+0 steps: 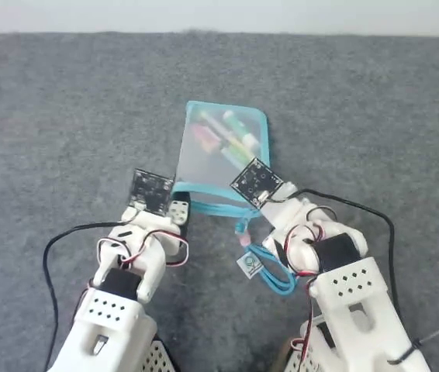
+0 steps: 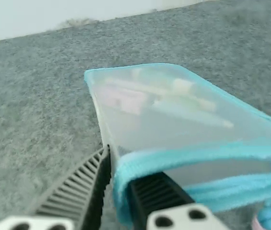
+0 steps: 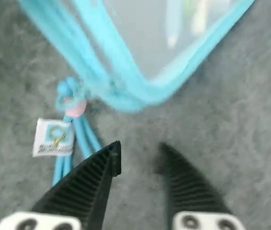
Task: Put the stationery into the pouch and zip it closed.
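- The bench [image 1: 64, 116] is covered edge to edge by a grey, felt-like mat with a fine, mottled nap.
- Along the 12 o'clock edge of the high view runs a narrow strip of plain white wall [image 1: 219, 15], meeting the grey mat in a straight line.
- The pouch [image 1: 204, 167] lies flat on the mat near the middle of the high view. It is translucent with sky-blue trim, and its zip edge faces 6 o'clock.
- The stationery [image 1: 231, 139] is inside the pouch. Pink, green and yellowish sticks show through the wall, lying slantwise toward its 5 o'clock corner.
- Along the near edge the two blue zip bands lie apart, so the mouth gapes slightly.
- The left arm [image 1: 119, 294] comes in from 7 o'clock.
- The left pincer [image 2: 121, 167] is clamped onto the pouch's blue trim at its 7 o'clock corner, with the ribbed fingers [image 2: 85, 184] pressed against either side of the band.
- The right arm [image 1: 351, 294] comes in from 5 o'clock.
- The right pincer [image 3: 140, 151] is spread apart and holds nothing. It hangs over bare mat just short of the pouch's 5 o'clock corner.
- A blue cord [image 1: 274, 273] trails from the zip end toward 5 o'clock, looped on the mat beside the right arm.
- The cord carries a small white tag [image 3: 54, 137], and one finger of the right pincer is just beside it.
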Motion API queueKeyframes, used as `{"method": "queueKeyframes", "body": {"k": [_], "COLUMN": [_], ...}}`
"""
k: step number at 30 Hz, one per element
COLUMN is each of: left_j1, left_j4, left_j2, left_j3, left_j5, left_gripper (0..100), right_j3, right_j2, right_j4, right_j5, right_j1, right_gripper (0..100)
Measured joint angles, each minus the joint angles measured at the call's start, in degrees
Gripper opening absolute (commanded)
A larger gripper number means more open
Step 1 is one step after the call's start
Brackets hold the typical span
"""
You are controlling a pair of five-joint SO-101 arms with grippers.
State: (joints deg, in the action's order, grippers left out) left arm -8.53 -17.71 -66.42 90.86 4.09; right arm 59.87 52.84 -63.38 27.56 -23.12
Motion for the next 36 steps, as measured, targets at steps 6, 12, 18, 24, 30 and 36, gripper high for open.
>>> {"method": "queueKeyframes", "body": {"k": [6,12,18,24,30,36], "left_j1": [3.3,3.6,3.6,3.6,3.6,3.6], "left_j4": [0.0,0.0,0.0,0.0,0.0,0.0], "left_j2": [0.0,0.0,0.0,0.0,0.0,0.0], "left_j3": [0.0,0.0,0.0,0.0,0.0,0.0], "left_j5": [1.5,2.8,2.8,2.8,2.8,2.8], "left_gripper": [1,1,1,1,1,1], "right_j3": [0.0,4.4,13.0,14.6,14.6,14.6], "right_j2": [0.4,0.4,0.4,0.6,0.6,0.6], "right_j4": [-0.4,6.9,18.5,19.7,20.0,20.1], "right_j5": [-4.9,-8.4,-8.4,-8.4,-8.5,-8.4], "right_j1": [-5.5,-8.8,-8.9,-8.9,-12.7,-15.4], "right_gripper": [26.2,25.3,25.3,25.4,25.3,25.3]}}
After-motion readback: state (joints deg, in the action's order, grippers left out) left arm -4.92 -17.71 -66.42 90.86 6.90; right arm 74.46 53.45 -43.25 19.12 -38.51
